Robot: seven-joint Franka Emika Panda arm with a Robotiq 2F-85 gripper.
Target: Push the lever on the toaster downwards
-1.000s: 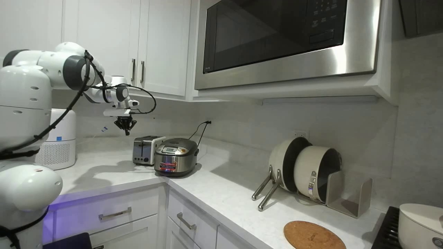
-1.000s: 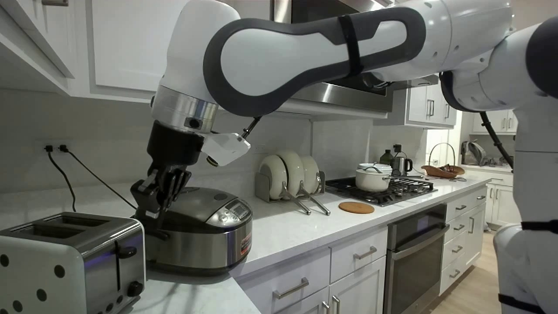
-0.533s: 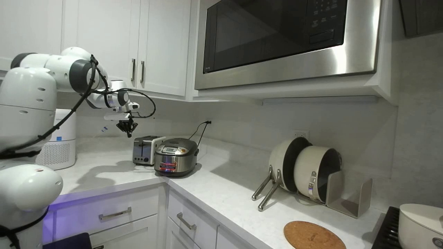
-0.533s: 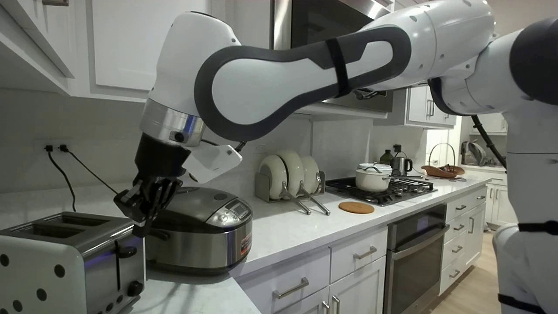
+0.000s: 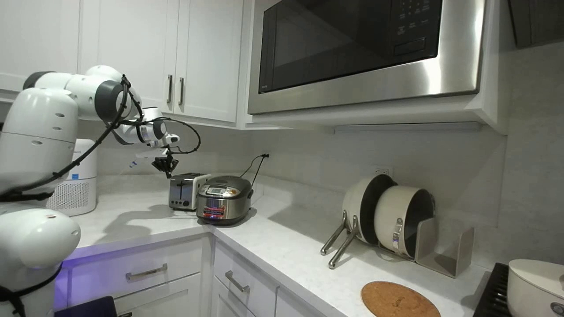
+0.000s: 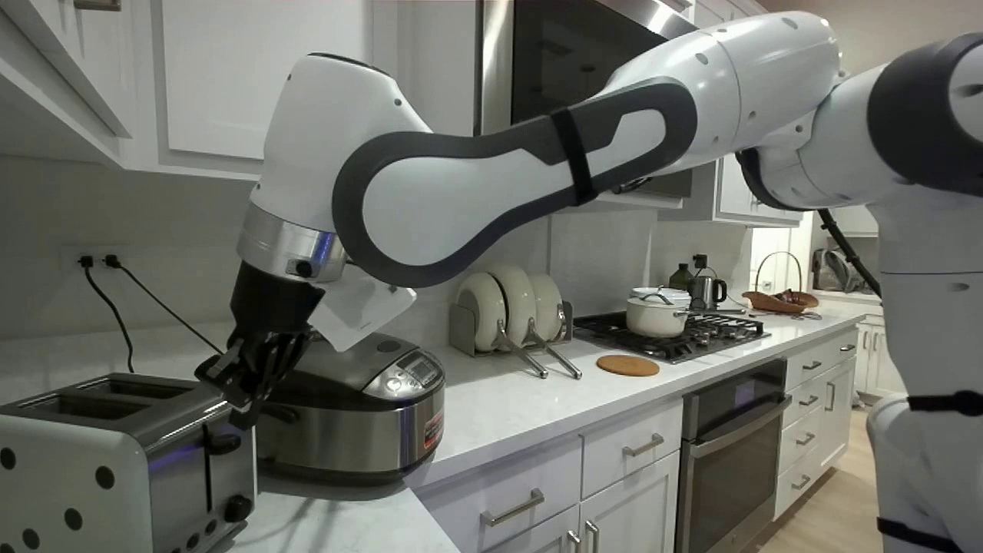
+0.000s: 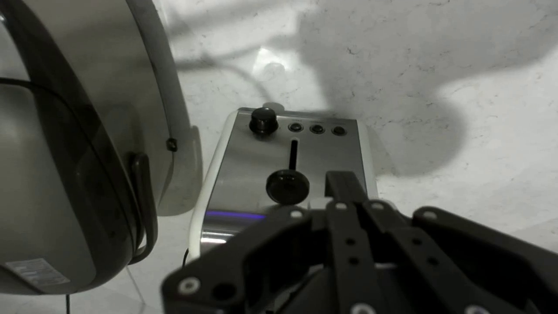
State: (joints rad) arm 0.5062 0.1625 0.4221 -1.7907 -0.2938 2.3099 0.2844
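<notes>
The toaster (image 6: 84, 476) is silver with white, black-dotted sides. It stands on the counter in both exterior views (image 5: 179, 193) and in the wrist view (image 7: 244, 170). Its black round lever (image 6: 224, 444) is at the upper end of the vertical slot. The lever also shows in the wrist view (image 7: 287, 187), fully in sight. My gripper (image 6: 244, 417) is shut with nothing between the fingers. In the wrist view the fingertips (image 7: 346, 179) lie just right of the lever. In an exterior view they appear slightly above it; whether they touch it I cannot tell.
A rice cooker (image 6: 349, 430) stands close beside the toaster, also large at the wrist view's left (image 7: 65, 174). Power cords (image 6: 115, 315) run down the wall behind. A white air purifier (image 5: 72, 193) stands on the counter. Cabinets (image 5: 132, 53) hang above.
My arm and gripper have moved down and towards the toaster, with the fingertips now near the lever's height. The gripper stays shut. The toaster and its lever have not moved.
</notes>
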